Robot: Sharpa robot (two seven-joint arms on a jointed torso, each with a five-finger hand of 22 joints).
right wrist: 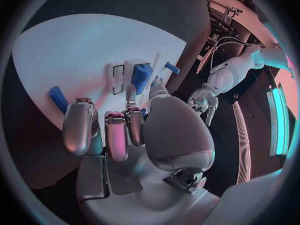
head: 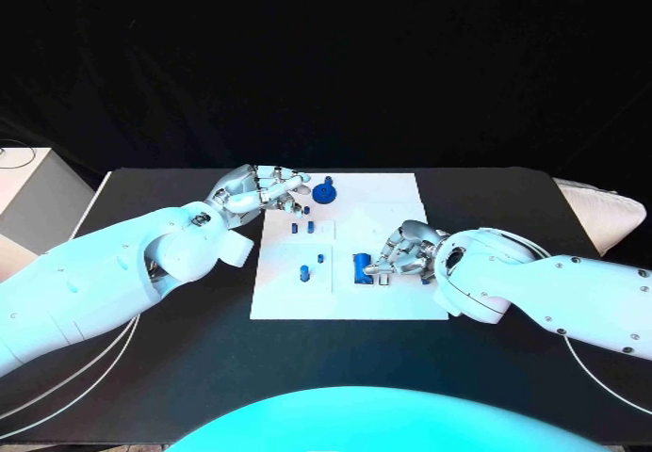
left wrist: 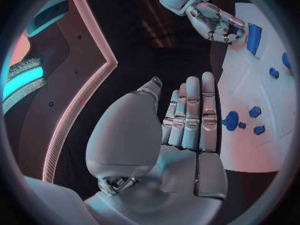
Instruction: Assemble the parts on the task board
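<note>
Board: you have the white task board (head: 387, 193) in the middle of the black table (head: 163, 377).
Left hand: your left hand (head: 258, 193) sits at the board's far left corner, fingers straight and side by side, holding nothing.
Right hand: your right hand (head: 405, 254) curls over the blue block (head: 363, 267); you cannot tell whether it grips.
Parts: you see a round blue part (head: 326, 193) just beside the left fingertips and small blue pieces (head: 306, 273) on the board's left side.

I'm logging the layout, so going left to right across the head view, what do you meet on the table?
Left hand → round blue part → blue block → right hand. All lie over the white board.
</note>
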